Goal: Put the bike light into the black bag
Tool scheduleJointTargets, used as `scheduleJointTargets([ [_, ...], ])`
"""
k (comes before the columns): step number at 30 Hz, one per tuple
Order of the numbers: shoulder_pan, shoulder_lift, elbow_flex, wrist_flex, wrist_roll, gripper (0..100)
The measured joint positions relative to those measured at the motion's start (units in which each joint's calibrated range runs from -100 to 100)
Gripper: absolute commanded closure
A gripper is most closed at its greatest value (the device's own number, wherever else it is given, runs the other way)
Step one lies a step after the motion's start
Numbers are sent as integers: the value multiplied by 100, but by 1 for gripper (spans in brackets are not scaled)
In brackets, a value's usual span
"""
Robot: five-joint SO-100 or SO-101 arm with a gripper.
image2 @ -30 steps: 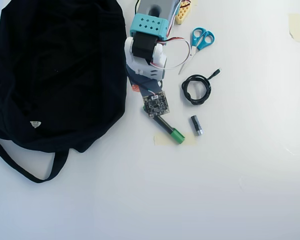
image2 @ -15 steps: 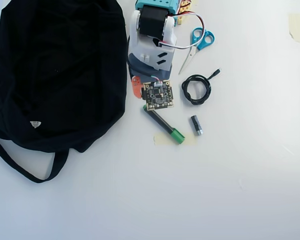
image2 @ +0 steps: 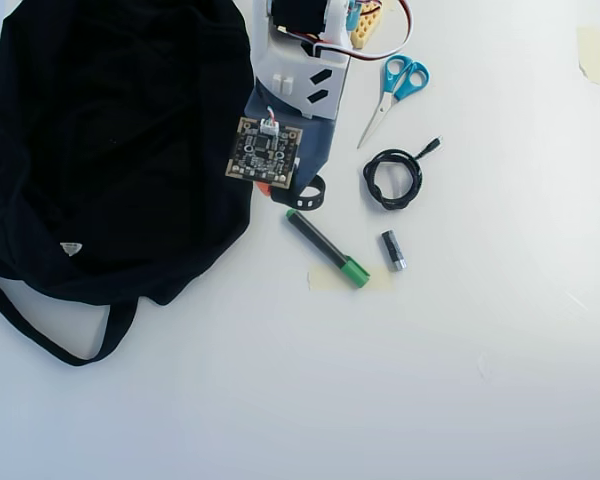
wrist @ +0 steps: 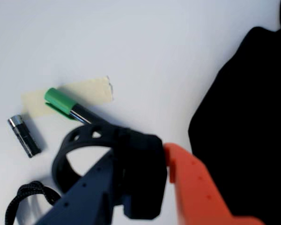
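Tool [wrist: 161, 161] I'm running is clamped on the bike light [wrist: 140, 180], strap loop sticking out at its 9 o'clock in the wrist view, held just beside the black bag [image2: 110, 150] edge, green marker [image2: 327, 248] on the surface at 5 o'clock overhead.

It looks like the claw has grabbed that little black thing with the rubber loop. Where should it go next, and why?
Probably sideways toward the black bag, carrying the bike light over the fabric before letting go. The wrist view shows the light pinched in the gripper, its loop strap sticking out, with the bag's edge right beside it. In the overhead view the light sits beside the bag's edge, not yet above the bag.
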Motion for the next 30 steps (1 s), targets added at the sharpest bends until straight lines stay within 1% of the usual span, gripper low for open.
scheduleJointTargets([
  [7,287,-25,-24,-17,-39,98],
  [13,845,-25,-24,-395,-49,98],
  [17,1036,-25,-24,-696,-190,98],
  [21,1484,-25,-24,-799,-342,98],
  [30,2425,-25,-24,-1099,-371,98],
])
